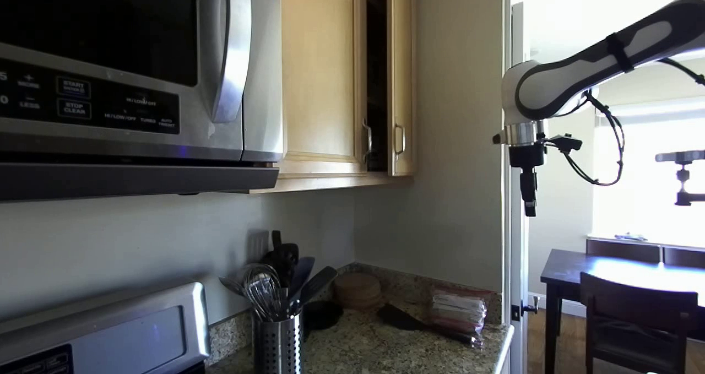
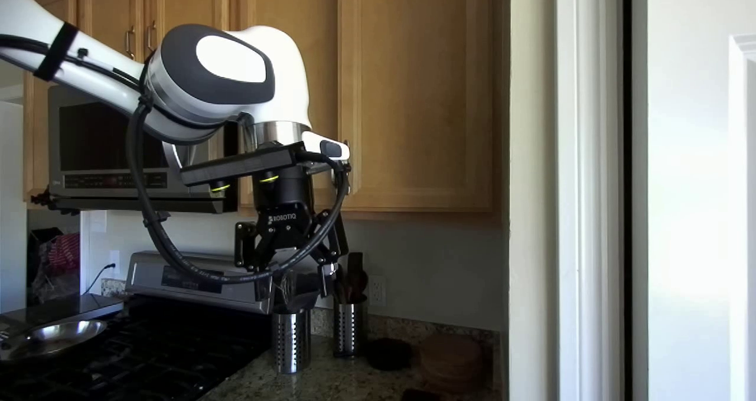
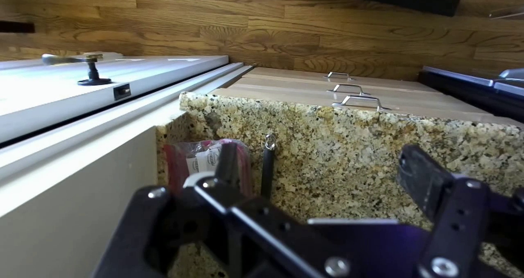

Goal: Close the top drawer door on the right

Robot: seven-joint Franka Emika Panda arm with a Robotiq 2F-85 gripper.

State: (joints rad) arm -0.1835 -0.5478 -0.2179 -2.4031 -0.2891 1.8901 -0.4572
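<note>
The top drawer door [image 1: 406,65] is a light maple upper cabinet door at the right, with a slim metal bar handle [image 1: 400,139]. It stands ajar, with a dark gap between it and the neighbouring door [image 1: 319,71]. It also shows in an exterior view [image 2: 413,94], where my wrist partly covers its handle edge. My gripper [image 1: 530,209] points down, apart from the door and lower than its bottom edge. It also shows in an exterior view [image 2: 295,286]. In the wrist view the gripper [image 3: 321,161] is open with nothing between its fingers. The door is out of the wrist view.
A microwave [image 1: 264,71] adjoins the cabinets. Below are a granite counter [image 1: 358,346], a utensil holder [image 1: 278,346], a stack of round wooden pieces [image 1: 358,290] and a plastic packet [image 1: 457,308]. A side wall [image 1: 451,142] and a white door [image 3: 163,71] border the counter.
</note>
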